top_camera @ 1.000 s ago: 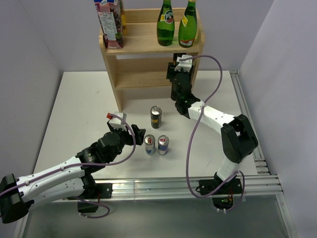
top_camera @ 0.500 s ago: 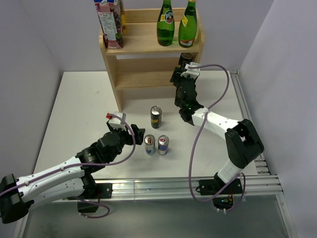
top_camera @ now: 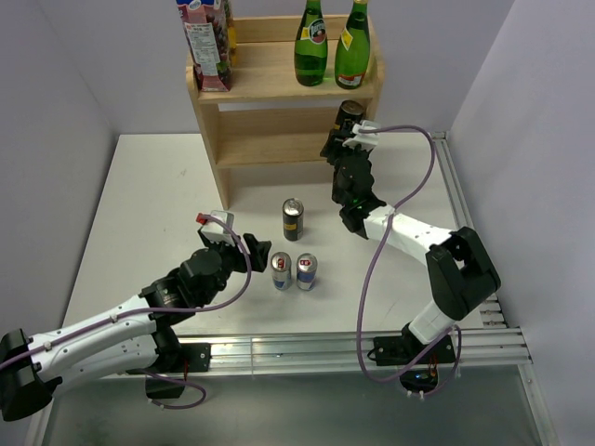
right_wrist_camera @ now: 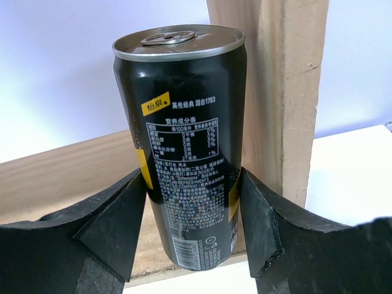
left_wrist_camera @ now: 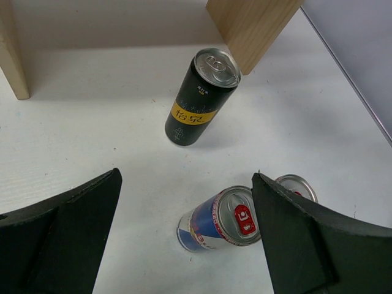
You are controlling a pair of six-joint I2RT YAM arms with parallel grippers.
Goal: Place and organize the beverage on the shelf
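The right jaws clamp the black can (right_wrist_camera: 184, 122) upright; clear the shelf side panel (right_wrist_camera: 278, 92) just beyond them before lowering. The left jaws gape wide.

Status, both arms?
Right gripper shut on black can, at shelf side panel. Left gripper open near blue cans; second black can beyond.

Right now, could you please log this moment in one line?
right claw: holds black can by shelf | left claw: open near blue cans
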